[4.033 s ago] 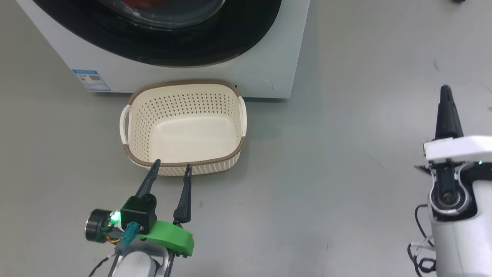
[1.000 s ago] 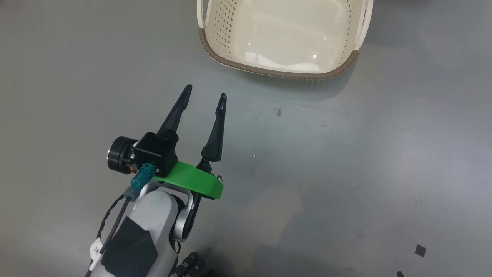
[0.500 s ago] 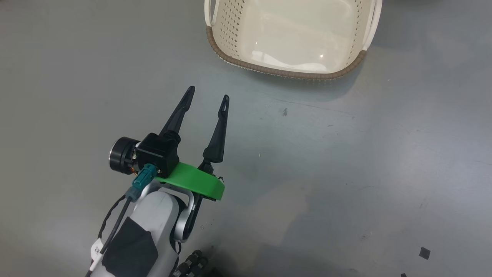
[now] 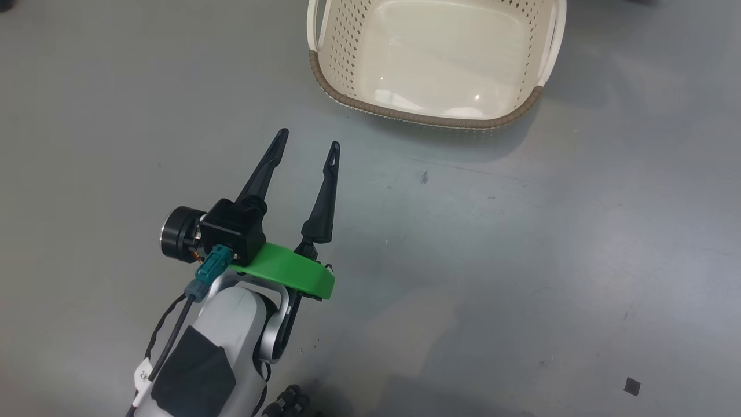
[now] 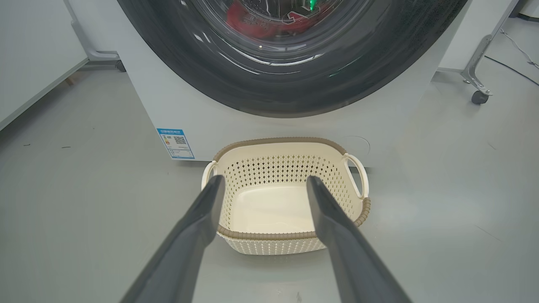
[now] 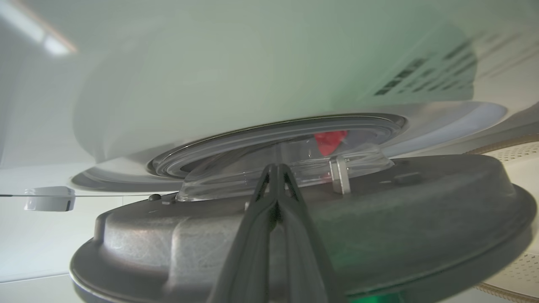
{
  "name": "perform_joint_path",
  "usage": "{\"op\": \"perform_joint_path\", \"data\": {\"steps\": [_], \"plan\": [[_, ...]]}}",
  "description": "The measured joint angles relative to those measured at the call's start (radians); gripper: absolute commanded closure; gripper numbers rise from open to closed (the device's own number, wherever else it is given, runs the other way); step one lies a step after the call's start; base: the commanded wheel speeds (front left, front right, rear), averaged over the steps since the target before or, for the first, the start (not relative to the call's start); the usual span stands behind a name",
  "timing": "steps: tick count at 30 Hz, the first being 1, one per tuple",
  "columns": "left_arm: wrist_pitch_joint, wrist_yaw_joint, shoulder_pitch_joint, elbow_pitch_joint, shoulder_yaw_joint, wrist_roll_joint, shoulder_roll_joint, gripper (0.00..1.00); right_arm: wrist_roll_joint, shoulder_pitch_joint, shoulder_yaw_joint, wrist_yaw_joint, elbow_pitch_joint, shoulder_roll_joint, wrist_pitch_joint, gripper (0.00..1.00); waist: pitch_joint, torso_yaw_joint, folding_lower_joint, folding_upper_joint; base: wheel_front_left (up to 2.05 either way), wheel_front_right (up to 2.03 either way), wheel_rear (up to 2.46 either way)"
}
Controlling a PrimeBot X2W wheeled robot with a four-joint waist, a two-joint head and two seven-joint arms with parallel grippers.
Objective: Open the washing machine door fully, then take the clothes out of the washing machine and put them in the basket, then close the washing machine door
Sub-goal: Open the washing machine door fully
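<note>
Left hand (image 4: 308, 139) open, aimed at the basket (image 4: 428, 120); right hand (image 6: 276, 168) closed, pointing at the washing machine door (image 6: 421, 202).

L fingers (image 4: 263, 171) apart, R fingers (image 6: 252, 235) together

basket (image 4: 431, 120): cream walls with rows of small diamond holes; brown woven-look rim; plain cream bottom
washing machine (image 5: 168, 109): white body
washing machine door (image 5: 294, 99): glossy black rim, clear glass centre
clothes (image 5: 246, 23): red, behind the glass
label (image 5: 175, 143): blue border, white field, black code square; on the machine's lower left
floor (image 4: 521, 260): plain grey, a few dark specks
left gripper (image 4: 308, 139): black fingers (image 4: 263, 174), bright green bracket (image 4: 289, 275), teal plug (image 4: 209, 271)
right gripper (image 6: 276, 168): dark grey
</note>
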Motion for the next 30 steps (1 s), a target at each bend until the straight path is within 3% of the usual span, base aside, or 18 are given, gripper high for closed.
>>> {"op": "perform_joint_path", "data": {"steps": [22, 30], "plan": [[0.000, 0.000, 0.027, 0.032, 0.023, 0.010, 0.000, 0.00, 0.028, 0.150, -0.010, 0.000, 0.032, 0.028, 0.045, 1.00, -0.102, -0.022, 0.0000, 0.0000, 0.00, 0.00, 0.00], [0.000, 0.000, 0.040, 0.035, 0.034, 0.016, 0.001, 0.00, -0.001, 0.203, 0.036, 0.001, 0.036, 0.035, 0.065, 1.00, -0.134, -0.032, 0.0000, 0.0000, 0.00, 0.00, 0.00]]}}
